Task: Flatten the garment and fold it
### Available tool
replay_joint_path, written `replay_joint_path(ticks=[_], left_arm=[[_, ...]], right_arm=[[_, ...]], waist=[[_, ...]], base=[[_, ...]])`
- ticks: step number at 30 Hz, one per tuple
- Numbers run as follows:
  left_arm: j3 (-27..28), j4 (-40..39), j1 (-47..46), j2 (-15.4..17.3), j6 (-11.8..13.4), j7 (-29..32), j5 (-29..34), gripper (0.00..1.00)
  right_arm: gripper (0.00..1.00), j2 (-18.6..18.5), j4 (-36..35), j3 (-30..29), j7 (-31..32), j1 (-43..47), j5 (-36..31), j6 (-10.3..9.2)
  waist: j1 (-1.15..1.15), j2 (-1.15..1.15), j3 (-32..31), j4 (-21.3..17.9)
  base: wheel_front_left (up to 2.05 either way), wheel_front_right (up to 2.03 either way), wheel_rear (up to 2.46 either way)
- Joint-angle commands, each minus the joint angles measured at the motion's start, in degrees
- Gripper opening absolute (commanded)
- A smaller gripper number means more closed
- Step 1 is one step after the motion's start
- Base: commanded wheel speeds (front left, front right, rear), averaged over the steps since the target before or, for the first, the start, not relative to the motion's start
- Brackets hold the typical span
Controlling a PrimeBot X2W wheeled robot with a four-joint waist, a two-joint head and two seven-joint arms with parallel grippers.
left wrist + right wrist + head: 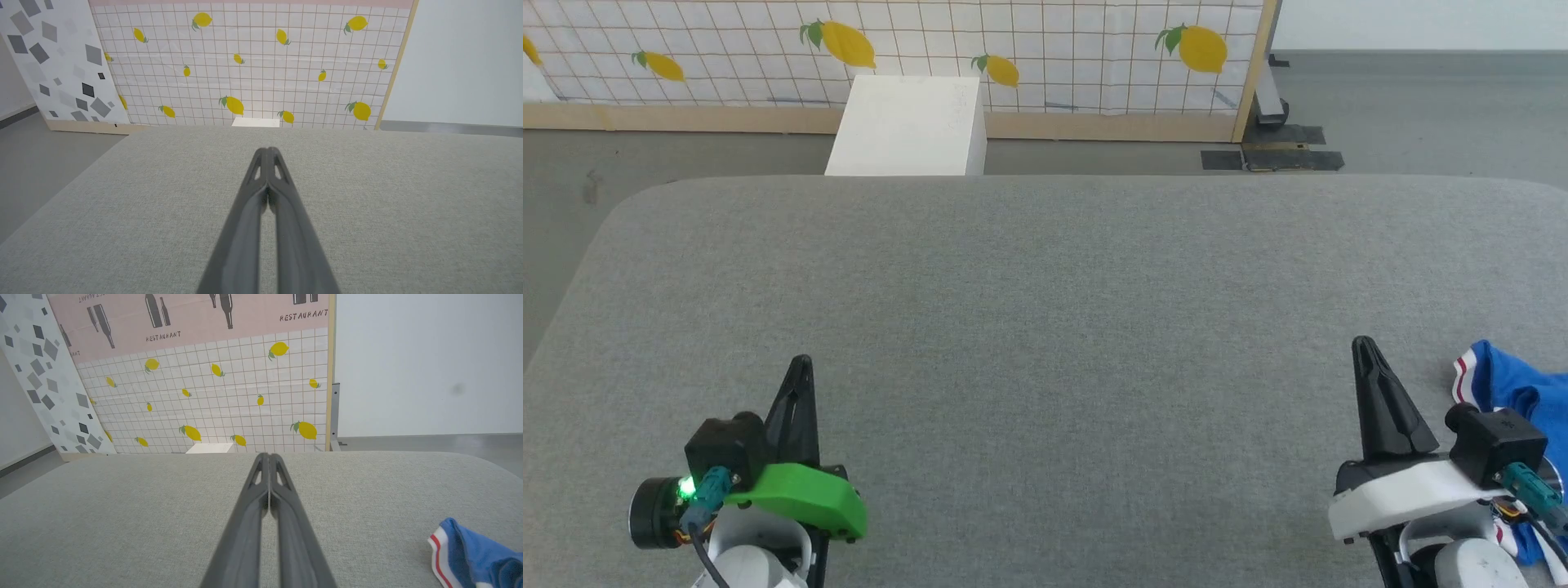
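Fingers on our left hand [800, 361] and our right hand [1363, 343] are pressed together with nothing between them, over the grey worktop [1045, 286]. We see the blue shirt [1507, 384] lying crumpled on the worktop's near right, just beside our right hand.

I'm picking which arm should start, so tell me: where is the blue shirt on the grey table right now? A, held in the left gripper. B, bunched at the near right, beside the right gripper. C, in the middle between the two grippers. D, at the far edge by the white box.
B: the garment lies crumpled at the near right of the table, just outside the right gripper, whose fingers are closed on nothing.
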Motion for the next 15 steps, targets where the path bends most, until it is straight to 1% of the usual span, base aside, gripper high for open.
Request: replay_joint_path(ticks=[1,15], left_arm=[[-0.05,-0.54,0.88,-0.27,0.29,0.25,0.97,0.0],[-0.21,-1.95,1.43,-0.71,0.56,1.86,1.91,0.0]], right_arm=[[0.0,0.01,-0.48,0.14,0.42,0.54,-0.69,-0.02],[0.0,0.01,-1.32,0.42,2.03,0.77,-1.91,-0.03]], waist=[[0.0,0.0,-0.02,0.02],[0.0,0.0,-0.23,0.14]], base=[[0.0,0.0,0.0],[0.0,0.0,0.0]])
